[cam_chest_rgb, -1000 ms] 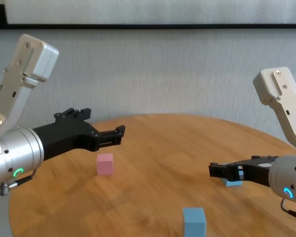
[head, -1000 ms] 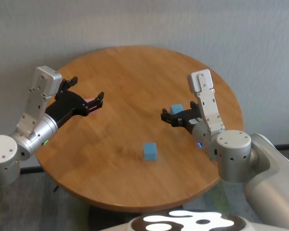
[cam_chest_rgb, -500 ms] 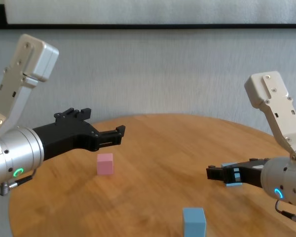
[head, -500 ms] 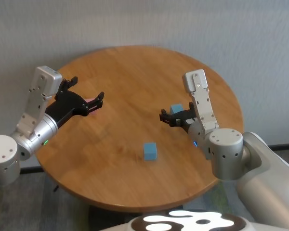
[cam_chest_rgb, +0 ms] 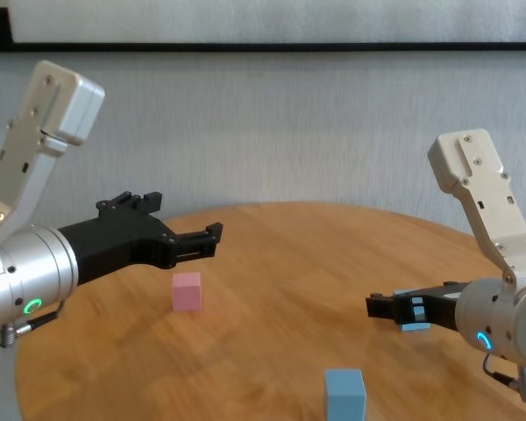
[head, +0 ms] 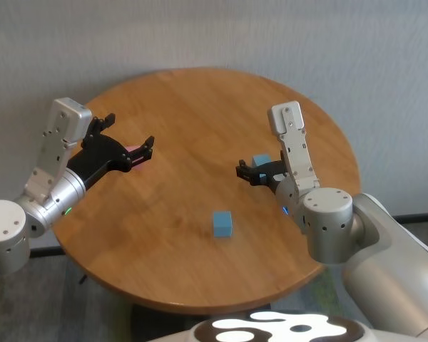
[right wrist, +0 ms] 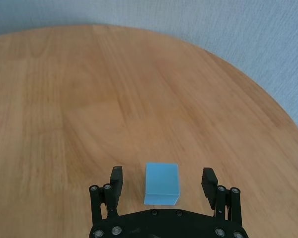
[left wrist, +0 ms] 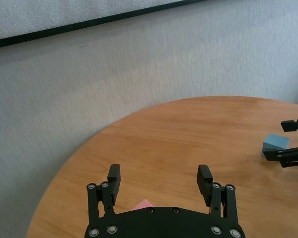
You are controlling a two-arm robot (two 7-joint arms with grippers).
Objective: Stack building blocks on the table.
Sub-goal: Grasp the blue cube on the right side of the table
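Wood table (head: 200,107) holds three blocks. Right gripper (right wrist: 163,182) open, straddling blue block (right wrist: 162,183) at 3 o'clock, no contact. Left gripper (head: 128,146) open, over pink block (cam_chest_rgb: 187,290) at 9 o'clock. Second blue block (head: 222,224) at 6.

Behind my work area I see a pale grey textured wall (cam_chest_rgb: 272,123), evenly lit, with a dark horizontal strip (cam_chest_rgb: 272,46) running across it near the top. Below, a grey floor (head: 50,299) shows on the left, with a dark skirting line (head: 421,216) at the right.
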